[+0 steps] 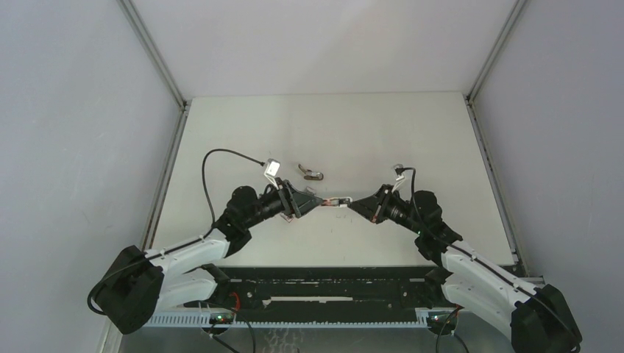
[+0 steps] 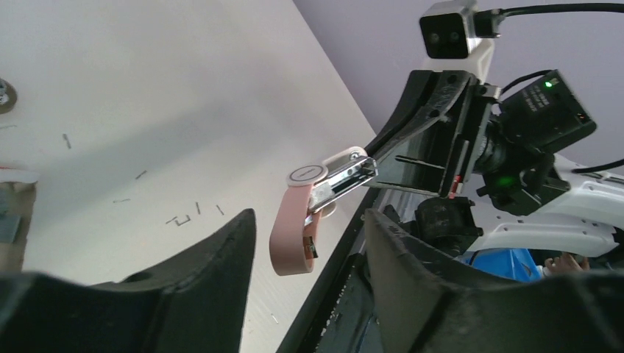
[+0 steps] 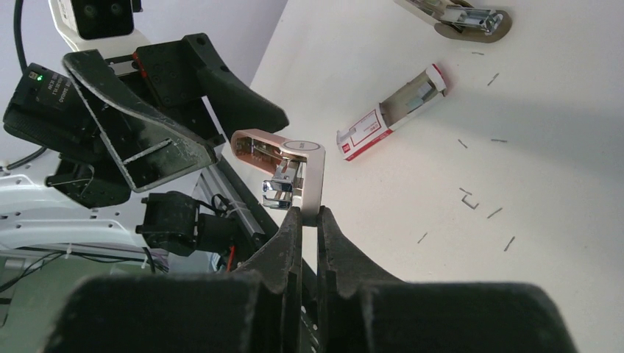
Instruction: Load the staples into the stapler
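Observation:
The stapler (image 3: 313,169) is a small pink one with a chrome staple channel, hinged open at a right angle and held in the air. My right gripper (image 3: 307,217) is shut on its pale lower arm. In the left wrist view its pink arm (image 2: 294,235) hangs between the fingers of my open left gripper (image 2: 309,272), which do not touch it. In the top view the two grippers meet at mid-table, left (image 1: 318,201) and right (image 1: 352,203), with the stapler (image 1: 335,200) between them. The staples box (image 3: 394,114), white with red print, lies on the table with its tray slid out.
A second, beige-and-silver stapler lies on the table beyond the box; it also shows in the top view (image 1: 312,174). Several loose staples (image 3: 471,198) are scattered on the table, also seen in the left wrist view (image 2: 180,219). Grey walls enclose three sides of the table.

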Robot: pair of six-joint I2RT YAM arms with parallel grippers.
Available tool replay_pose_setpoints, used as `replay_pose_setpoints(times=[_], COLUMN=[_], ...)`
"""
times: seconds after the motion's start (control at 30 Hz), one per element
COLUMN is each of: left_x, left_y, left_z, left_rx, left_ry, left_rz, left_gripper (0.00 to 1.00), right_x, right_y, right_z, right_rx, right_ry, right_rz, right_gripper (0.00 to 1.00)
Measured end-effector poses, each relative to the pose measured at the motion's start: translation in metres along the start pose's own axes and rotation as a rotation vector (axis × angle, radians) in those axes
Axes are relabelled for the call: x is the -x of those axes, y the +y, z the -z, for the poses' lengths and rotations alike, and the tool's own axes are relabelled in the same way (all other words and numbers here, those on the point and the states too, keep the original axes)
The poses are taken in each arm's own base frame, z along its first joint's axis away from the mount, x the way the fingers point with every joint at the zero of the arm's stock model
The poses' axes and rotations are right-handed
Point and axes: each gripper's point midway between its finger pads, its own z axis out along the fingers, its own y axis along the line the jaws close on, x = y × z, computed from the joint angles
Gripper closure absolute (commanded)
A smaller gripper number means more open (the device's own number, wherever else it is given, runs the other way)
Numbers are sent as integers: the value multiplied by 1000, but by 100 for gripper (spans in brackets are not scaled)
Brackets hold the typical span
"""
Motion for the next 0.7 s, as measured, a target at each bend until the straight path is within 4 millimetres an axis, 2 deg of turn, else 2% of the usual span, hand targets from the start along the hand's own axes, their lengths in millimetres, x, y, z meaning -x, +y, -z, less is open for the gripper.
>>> replay_pose_setpoints(times=[0.13, 0.4, 0.47, 0.7], left_x=[1, -4, -5, -5], left_y=[-7, -7, -6, -7], left_z=[0, -4, -5, -5], left_rx=[-34, -47, -45, -50], left_ry=[1, 22, 25, 24], left_rz=[12, 51, 55, 69], left_gripper=[52, 46, 47, 70], right_x=[-1, 2, 2, 2], right_y=[-1, 3, 4, 2], right_z=[1, 1, 1, 1], right_rx=[4, 23, 28, 28], right_ry=[0, -5, -7, -10], right_rz=[-11, -16, -14, -17], right_gripper=[100, 100, 100, 100])
